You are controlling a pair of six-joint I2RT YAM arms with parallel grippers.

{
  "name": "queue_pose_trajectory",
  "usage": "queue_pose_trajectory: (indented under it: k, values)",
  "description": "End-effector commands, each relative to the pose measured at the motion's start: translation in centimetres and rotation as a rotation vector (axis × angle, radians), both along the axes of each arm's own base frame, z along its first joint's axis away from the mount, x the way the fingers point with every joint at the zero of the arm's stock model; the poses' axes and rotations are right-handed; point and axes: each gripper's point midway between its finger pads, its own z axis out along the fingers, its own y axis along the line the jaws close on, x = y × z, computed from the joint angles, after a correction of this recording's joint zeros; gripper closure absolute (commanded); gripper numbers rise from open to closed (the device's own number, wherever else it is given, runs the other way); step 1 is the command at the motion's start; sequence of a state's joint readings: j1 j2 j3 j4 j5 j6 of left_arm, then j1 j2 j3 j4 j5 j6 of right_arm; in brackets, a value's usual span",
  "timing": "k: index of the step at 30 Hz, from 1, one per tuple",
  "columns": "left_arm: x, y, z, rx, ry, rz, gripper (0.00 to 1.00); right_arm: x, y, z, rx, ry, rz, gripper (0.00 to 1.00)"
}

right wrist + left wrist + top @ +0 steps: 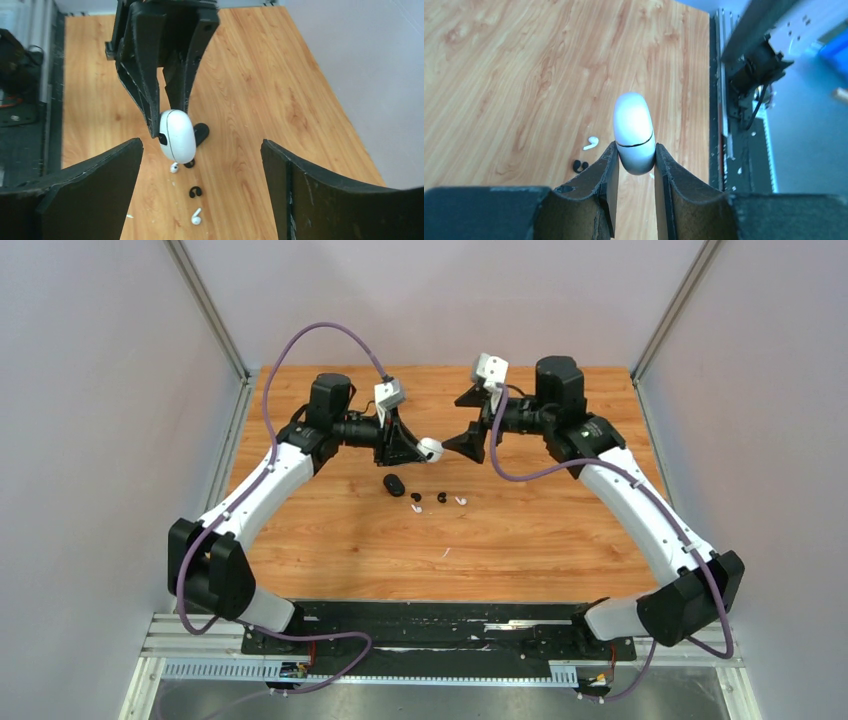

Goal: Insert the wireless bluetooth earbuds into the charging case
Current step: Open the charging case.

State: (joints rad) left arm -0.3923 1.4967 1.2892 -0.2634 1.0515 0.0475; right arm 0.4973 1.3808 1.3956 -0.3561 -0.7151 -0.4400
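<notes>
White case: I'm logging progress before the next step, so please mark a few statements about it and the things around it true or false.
1. The left tool holds the white case off the table. True.
2. The white case is open. False: its lid is shut and only a thin seam shows.
3. The right tool grips an earbud. False: it is open and empty.
4. Two white earbuds and two black earbuds lie on the table. True.
5. Both cases are held by tools. False: the black case lies on the table.
</notes>
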Motion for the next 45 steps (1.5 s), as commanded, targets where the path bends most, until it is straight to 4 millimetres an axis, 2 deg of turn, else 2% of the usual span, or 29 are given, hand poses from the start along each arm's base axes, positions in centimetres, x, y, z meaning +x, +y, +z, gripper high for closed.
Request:
queue_pose_trajectory:
  k: [1, 6, 14, 23, 33, 38, 45]
  values:
    - [-2.0, 0.7, 1.7, -0.021, -0.333, -0.117, 1.00, -4.2, 0.2, 0.7, 0.056, 0.208, 0.210, 0.10]
    - [-2.8, 0.9, 1.6, -0.030, -0.431, -0.147, 1.00, -4.5, 0.3, -2.3, 0.028, 0.279, 0.268, 0.16]
    - [-3.1, 0.6, 1.7, -0.035, -0.476, -0.176, 1.00, -3.6, 1.2, -3.9, 0.012, 0.276, 0.316, 0.26]
    - [-4.2, 0.5, 1.5, -0.030, -0.457, -0.206, 1.00, -1.7, 2.0, -5.2, 0.016, 0.313, 0.249, 0.28]
    - [-4.5, 0.3, 1.2, -0.009, -0.519, -0.238, 1.00, 2.1, 1.1, -4.2, 0.057, 0.316, 0.103, 0.37]
    - [-4.4, 0.3, 1.0, 0.001, -0.519, -0.237, 1.00, 1.9, 0.8, -3.8, 0.074, 0.332, 0.116, 0.48]
    - [-3.9, 0.1, 1.2, -0.001, -0.471, -0.197, 1.00, 1.2, 0.7, -4.0, 0.079, 0.342, 0.132, 0.47]
